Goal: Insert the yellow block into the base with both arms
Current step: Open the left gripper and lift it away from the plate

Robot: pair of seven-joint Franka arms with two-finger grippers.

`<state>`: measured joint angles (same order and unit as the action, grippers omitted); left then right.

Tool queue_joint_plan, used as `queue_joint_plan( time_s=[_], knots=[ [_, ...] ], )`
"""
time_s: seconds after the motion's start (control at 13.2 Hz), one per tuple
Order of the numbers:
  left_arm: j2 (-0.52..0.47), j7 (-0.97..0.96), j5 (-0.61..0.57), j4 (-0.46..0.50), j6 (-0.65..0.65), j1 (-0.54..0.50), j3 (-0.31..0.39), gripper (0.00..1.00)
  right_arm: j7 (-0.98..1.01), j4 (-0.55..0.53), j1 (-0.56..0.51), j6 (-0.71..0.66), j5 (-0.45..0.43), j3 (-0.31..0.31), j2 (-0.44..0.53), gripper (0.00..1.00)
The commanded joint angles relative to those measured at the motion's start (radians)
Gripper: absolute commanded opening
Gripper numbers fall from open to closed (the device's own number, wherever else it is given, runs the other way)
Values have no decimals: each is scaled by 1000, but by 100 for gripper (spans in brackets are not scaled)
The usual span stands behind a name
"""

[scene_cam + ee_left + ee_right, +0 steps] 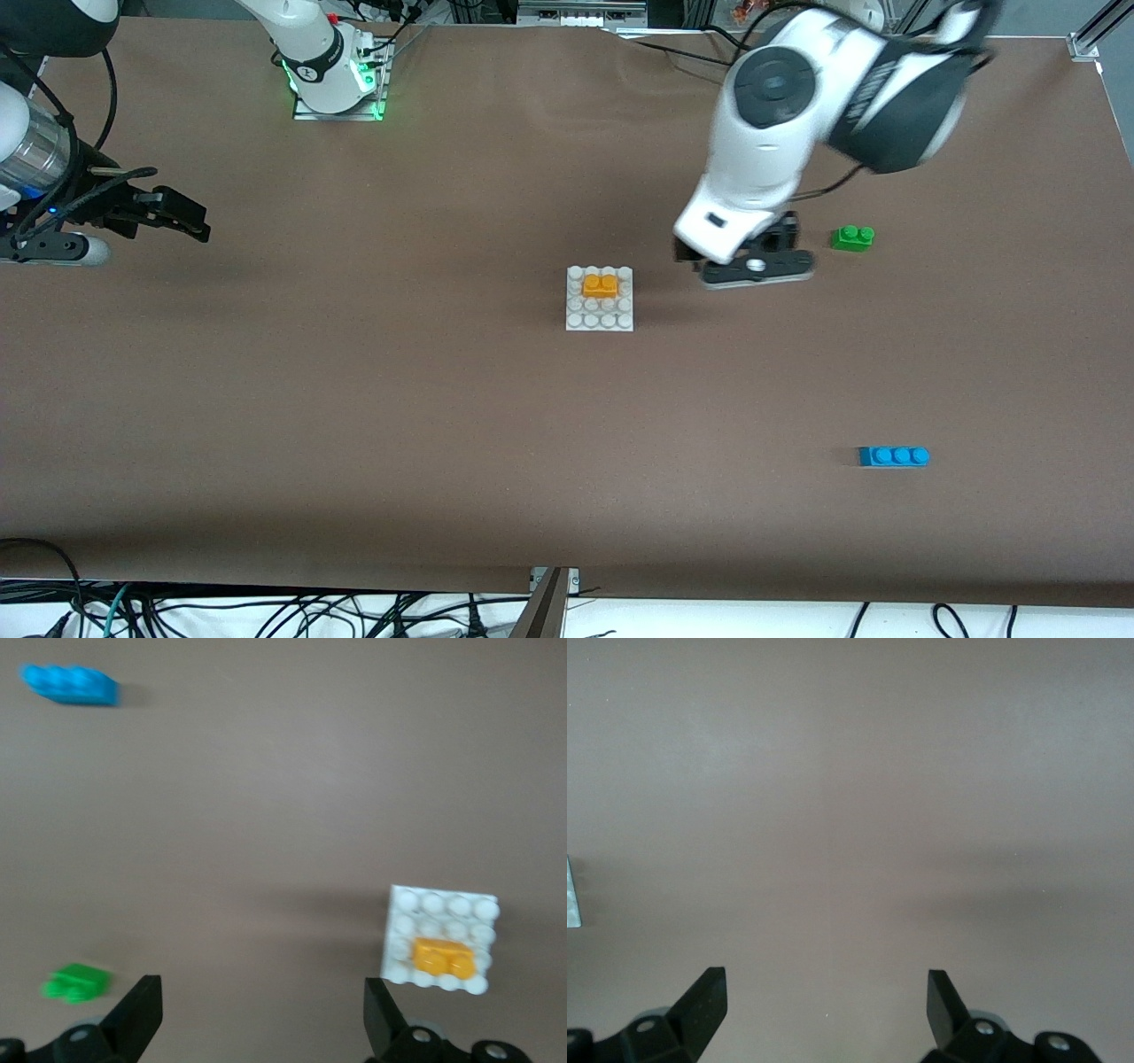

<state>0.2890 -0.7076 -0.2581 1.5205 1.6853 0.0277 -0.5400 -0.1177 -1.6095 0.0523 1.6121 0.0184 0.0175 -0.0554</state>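
We see the brown table point(354, 425) w/ two white arms at work. The left arm point(780, 133) reaches down from its base end, its left gripper point(753, 266) hanging over bare tabletop between the base point(600, 317) and a green brick point(852, 237), jaws spread wide & holding nothing; the left wrist view shows both black fingers point(133, 1014) far apart w/ only table between them. The right arm point(35, 151) waits at the table's right-arm edge, the right gripper point(182, 217) over bare surface there, jaws likewise wide & empty per the right wrist view.

Approx. mid-table sits the base, a white square studded plate lying flat. The yellow block point(601, 285) is on it, seated on the studs in the row second from the plate's edge nearest the robots, about centred across the plate; no gripper touches it.

A blue brick point(893, 456) lies toward the left arm's end, nearer the front camera's edge of the table than all else. The green brick lies toward that same end, farther from the camera than the base, just beside the left gripper but apart from it.
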Motion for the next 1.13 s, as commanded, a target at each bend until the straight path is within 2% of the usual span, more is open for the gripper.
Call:
queue_joint_plan(
  time_s=[0.0, 0.15, 0.23, 0.38, 0.45, 0.53, 0.6, 0.68, 0.83, 1.06],
  knots=[
    [16, 117, 31, -117, -65, -112, -8, 100, -7, 14, -8, -8, -5, 7, -1, 100],
    [13, 253, 69, -141, -70, -202, -6, 100, -7, 14, -9, -8, -5, 7, -1, 100],
    [-19, 322, 127, -138, -70, -201, 38, 100, -7, 14, -8, -8, -5, 7, -1, 100],
    [-72, 445, 279, -90, -65, -181, 188, 100, -7, 14, -9, -8, -5, 7, -1, 100],
    [-111, 526, 304, -51, -59, -107, 306, 100, -7, 14, -9, -8, -5, 7, -1, 100],
    [-141, 575, 301, -19, -58, -6, 453, 100, -7, 14, -9, -8, -5, 7, -1, 100],
    [-152, 597, 309, 1, -49, 20, 507, 100, -7, 14, -9, -8, -5, 7, -1, 100],
    [-172, 608, 300, 36, -11, -1, 508, 100, -7, 14, -9, -8, -5, 7, -1, 100],
    [-270, 606, 231, 186, 95, -17, 488, 100, -7, 14, -9, -8, -5, 7, -1, 100],
    [-347, 576, 237, 276, 119, -29, 465, 100, -7, 14, -9, -8, -5, 7, -1, 100]
  ],
)
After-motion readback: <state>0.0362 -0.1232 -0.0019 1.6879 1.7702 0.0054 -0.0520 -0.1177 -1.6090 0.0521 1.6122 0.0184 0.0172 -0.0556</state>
